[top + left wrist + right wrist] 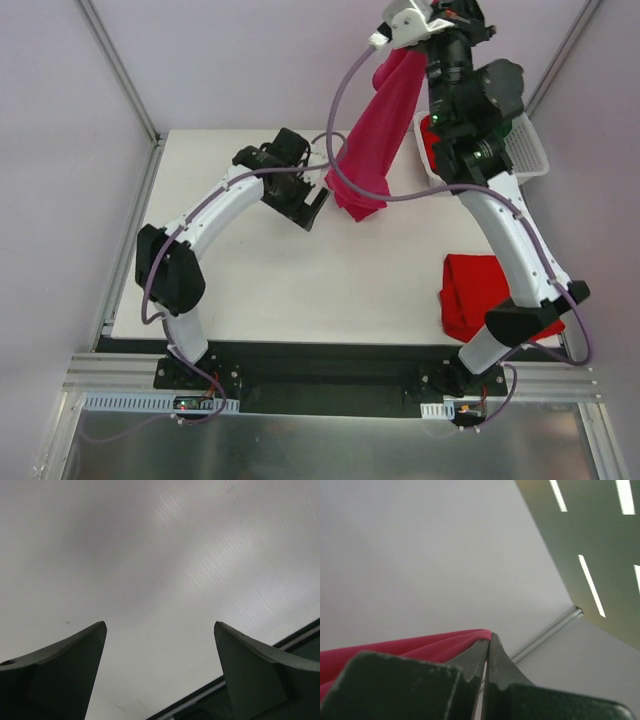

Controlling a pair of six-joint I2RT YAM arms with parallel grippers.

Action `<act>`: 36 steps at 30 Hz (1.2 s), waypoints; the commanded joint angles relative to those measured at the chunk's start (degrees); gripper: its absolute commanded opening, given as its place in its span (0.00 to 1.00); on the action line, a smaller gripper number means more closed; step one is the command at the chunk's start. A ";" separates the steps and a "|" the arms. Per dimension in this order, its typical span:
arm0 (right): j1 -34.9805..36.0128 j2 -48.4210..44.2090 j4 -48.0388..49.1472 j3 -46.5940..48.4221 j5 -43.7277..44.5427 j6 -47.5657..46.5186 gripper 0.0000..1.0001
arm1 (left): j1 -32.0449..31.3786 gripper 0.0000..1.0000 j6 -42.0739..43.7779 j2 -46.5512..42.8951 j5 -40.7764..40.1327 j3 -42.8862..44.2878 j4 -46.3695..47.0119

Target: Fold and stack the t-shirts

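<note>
Your right pincer is clenched on the magenta t-shirt, dangling upper middle of frame. With your left pincer gaping empty beside its hem, I'd grab a bottom corner, then spread it flat on the bench.

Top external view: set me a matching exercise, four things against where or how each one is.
Things:
1. magenta-pink t-shirt
2. red t-shirt
3. white basket
4. left gripper

Places or states:
a. open and empty, above the table
b. hanging from the shut right gripper
c. lying at the table's near right, by the right arm
d. at the table's far right corner

Pairs: 1-b, 2-c, 3-d, 4-a
</note>
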 commanded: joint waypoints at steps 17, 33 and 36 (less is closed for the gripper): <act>0.41 -4.92 6.82 -10.84 1.01 -5.86 0.01 | 5.04 0.82 -23.09 25.09 42.81 31.31 3.48; 15.68 21.41 6.91 7.32 -15.94 -5.94 0.01 | 24.01 0.83 -26.20 11.91 45.66 7.63 4.11; 17.02 27.24 10.23 19.02 -21.29 -12.43 0.01 | 26.92 0.83 -25.21 10.33 43.71 8.43 3.04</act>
